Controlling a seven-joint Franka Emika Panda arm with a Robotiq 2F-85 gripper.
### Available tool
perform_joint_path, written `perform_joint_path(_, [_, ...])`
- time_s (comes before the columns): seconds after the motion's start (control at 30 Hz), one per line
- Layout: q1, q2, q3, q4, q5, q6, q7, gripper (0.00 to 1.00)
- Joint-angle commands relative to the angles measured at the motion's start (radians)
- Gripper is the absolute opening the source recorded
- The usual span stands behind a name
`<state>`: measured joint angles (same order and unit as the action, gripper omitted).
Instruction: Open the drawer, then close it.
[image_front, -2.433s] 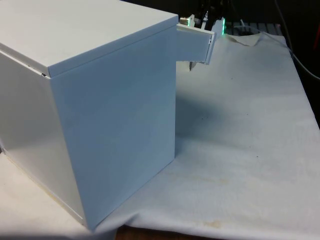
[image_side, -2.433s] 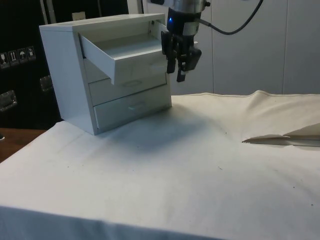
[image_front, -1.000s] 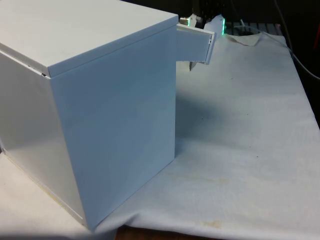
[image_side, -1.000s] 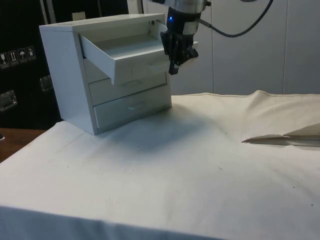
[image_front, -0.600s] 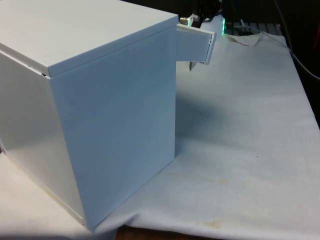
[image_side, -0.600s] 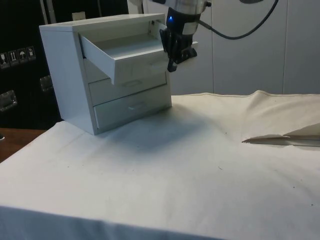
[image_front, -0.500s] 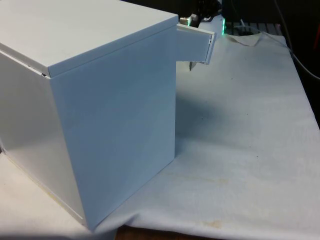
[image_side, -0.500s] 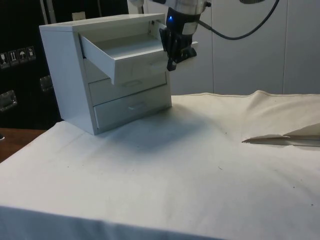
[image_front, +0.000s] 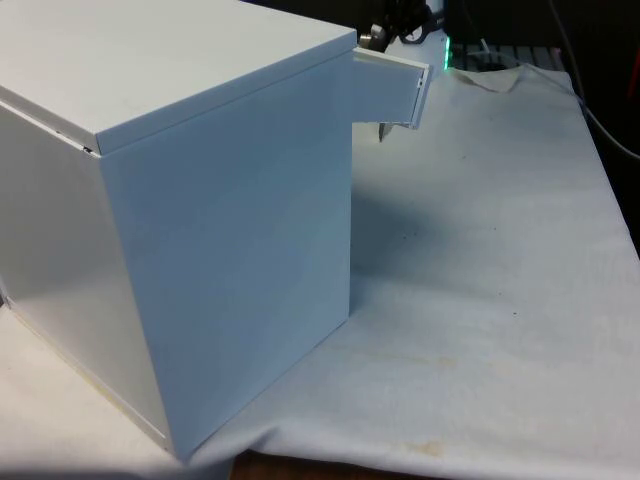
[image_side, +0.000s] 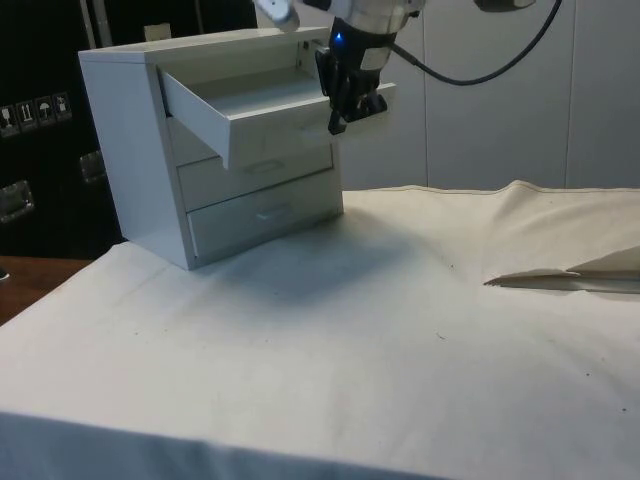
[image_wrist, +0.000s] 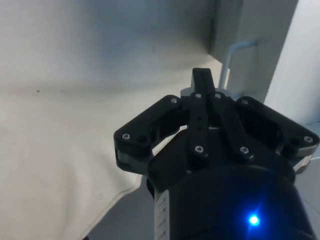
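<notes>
A white chest of drawers (image_side: 130, 150) stands on the cloth, turning its plain side (image_front: 200, 200) to the front view. Its top drawer (image_side: 250, 110) is pulled well out, and the drawer's end (image_front: 390, 90) juts past the chest's far corner. My black gripper (image_side: 337, 122) hangs tilted at the far end of that drawer's front panel, level with it. In the wrist view the gripper (image_wrist: 201, 76) is shut with nothing between its fingers, pointing down at the cloth beside a drawer front with a metal handle (image_wrist: 234, 52).
The two lower drawers (image_side: 260, 195) are shut. A raised fold in the cloth (image_side: 565, 275) lies at the side view's right. Open cloth (image_side: 350, 330) stretches in front of the chest.
The fingers, open 2.4 s ago, have shut. The gripper has since tilted and risen a little, closing in on the drawer front. The drawer has not moved.
</notes>
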<state>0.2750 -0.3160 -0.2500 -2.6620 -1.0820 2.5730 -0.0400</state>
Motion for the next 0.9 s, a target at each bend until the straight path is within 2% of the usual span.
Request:
perform_joint_path(0.0, [-0.009,0.007,0.003,0.013,-0.036,0.005,0.023,0.00])
perform_joint_path(0.23, [-0.008,0.047,-0.013,0.039,-0.116,0.009,0.076,0.00])
perform_joint_path(0.27, [-0.001,0.046,-0.015,0.032,-0.091,0.000,0.062,0.00])
perform_joint_path(0.3, [-0.009,0.053,-0.015,0.044,-0.125,0.009,0.082,0.00])
perform_joint_path(0.43, [-0.007,0.077,-0.028,0.064,-0.166,0.007,0.106,0.00])
perform_joint_path(0.5, [-0.007,0.083,-0.032,0.070,-0.175,0.005,0.110,0.00])
perform_joint_path(0.53, [-0.002,0.086,-0.034,0.066,-0.153,0.000,0.097,0.00])
perform_joint_path(0.6, [-0.007,0.089,-0.035,0.079,-0.188,0.002,0.114,0.00])
perform_joint_path(0.77, [-0.007,0.095,-0.040,0.089,-0.209,-0.006,0.121,0.00])
perform_joint_path(0.8, [-0.003,0.095,-0.041,0.081,-0.184,-0.006,0.106,0.00])
perform_joint_path(0.83, [-0.007,0.096,-0.040,0.091,-0.211,-0.008,0.122,0.00])
perform_joint_path(0.87, [-0.007,0.097,-0.041,0.092,-0.214,-0.010,0.122,0.00])
